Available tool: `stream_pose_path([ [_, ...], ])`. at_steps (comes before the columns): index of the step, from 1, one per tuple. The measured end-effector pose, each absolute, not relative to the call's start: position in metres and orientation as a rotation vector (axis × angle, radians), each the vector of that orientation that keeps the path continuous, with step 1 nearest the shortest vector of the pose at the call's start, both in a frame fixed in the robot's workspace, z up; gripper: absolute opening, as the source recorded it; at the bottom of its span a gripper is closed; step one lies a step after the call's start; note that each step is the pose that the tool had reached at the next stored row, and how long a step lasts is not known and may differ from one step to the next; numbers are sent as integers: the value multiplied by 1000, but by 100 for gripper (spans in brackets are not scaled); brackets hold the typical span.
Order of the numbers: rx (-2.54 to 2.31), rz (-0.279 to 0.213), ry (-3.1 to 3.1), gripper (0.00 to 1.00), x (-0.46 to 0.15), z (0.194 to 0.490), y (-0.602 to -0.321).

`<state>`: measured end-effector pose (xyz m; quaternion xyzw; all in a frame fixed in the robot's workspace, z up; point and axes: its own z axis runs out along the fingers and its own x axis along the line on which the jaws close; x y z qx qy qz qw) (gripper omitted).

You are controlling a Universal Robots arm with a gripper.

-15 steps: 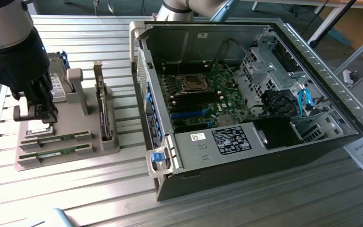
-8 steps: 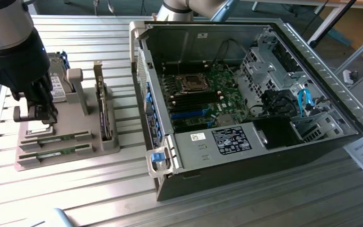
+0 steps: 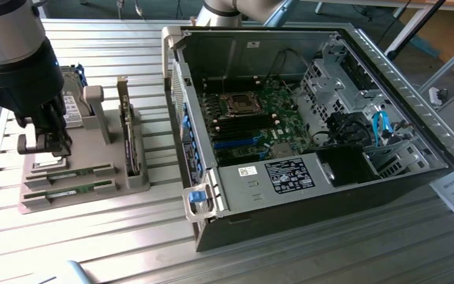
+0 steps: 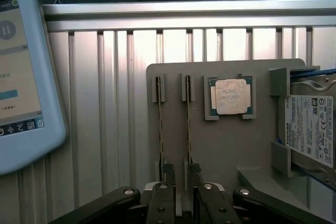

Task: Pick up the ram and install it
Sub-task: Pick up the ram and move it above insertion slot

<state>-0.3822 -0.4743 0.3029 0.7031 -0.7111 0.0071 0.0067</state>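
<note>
Open computer case (image 3: 227, 50) — processor (image 4: 231, 96), hard drive (image 4: 310, 129)

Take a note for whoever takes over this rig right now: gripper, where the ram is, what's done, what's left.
The gripper is open and empty, low over the holder.
The two ram sticks sit side by side in the holder's slots, next to the CPU.
Done: nothing yet, no stick lifted.
Left: the pickup, then the install in the open case.

The brand name TOSHIBA stands in dark capitals along one edge of the white printed label (image 4: 310, 135) on the silver metal hard drive (image 4: 314, 86). The finer lines there, the black sticker (image 3: 288, 176) in the open computer case (image 3: 416, 118) and the pale blue tablet's screen (image 4: 16, 66) cannot be read.
</note>
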Motion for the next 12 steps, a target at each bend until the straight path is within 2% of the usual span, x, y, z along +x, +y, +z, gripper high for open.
stream_pose_path([
  [12,2197,21,-2222,24,-382,289,-477],
])
